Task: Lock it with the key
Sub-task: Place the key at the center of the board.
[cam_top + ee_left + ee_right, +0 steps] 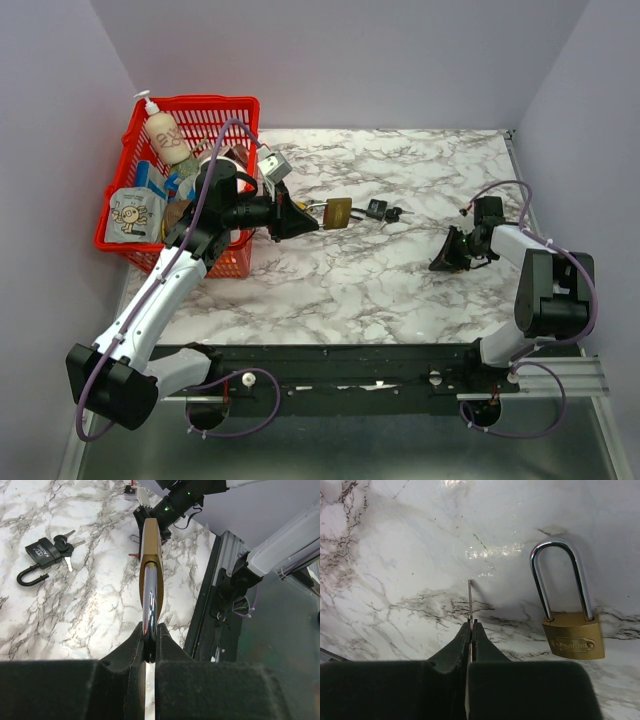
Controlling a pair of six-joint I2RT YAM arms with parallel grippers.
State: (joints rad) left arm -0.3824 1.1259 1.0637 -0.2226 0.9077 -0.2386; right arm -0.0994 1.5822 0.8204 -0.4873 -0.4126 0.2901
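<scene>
The table [400,290] is patterned in white marble with grey veining. The brass padlock [337,213] is coloured gold, its shackle silver. Left of that padlock a red basket [240,105] is seen, right of it a black padlock [377,209]. The fingers [125,680] are black, the key [469,600] silver.

The marble table [400,290] is being viewed whole from above and behind. It (the shared ground) is being seen closely by both wrist cameras.
</scene>
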